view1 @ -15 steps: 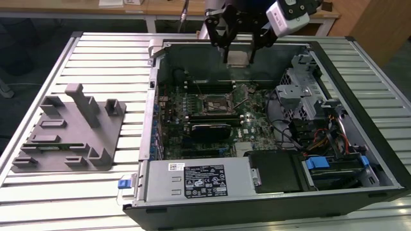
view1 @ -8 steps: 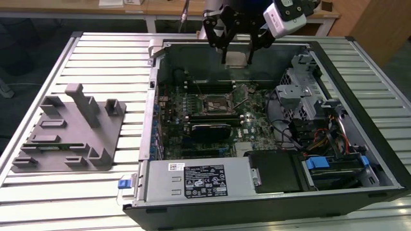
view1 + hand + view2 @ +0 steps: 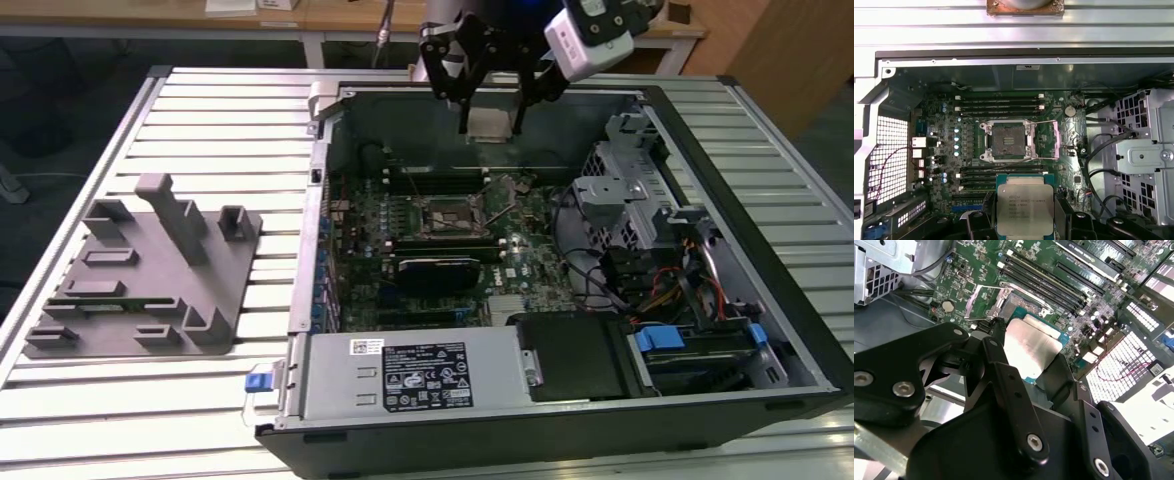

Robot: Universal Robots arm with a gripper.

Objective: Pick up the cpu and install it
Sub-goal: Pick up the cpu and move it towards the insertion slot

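Hand (image 3: 491, 126) clenched on the cpu (image 3: 1024, 210), one finger (image 3: 1004, 365) on each of two opposite edges, the chip's metal top showing in both wrist views. Chip hangs in the air inside the open computer case (image 3: 334, 200), above the circuit board (image 3: 521, 270) and apart from it, near the socket (image 3: 1006, 141) but not over it. Socket bare, its hinged metal frame (image 3: 1056, 140) swung open to one side. Memory slots (image 3: 999, 102) run just beside the socket. Case sits on the slatted bench (image 3: 200, 120); grey fixture block (image 3: 147, 270) well apart, toward the exterior view's left. Risks, as judged: the thin edge grip could let the chip slip or tilt; an off-square set-down could bend socket pins; fingers could clip the open frame or the slots.
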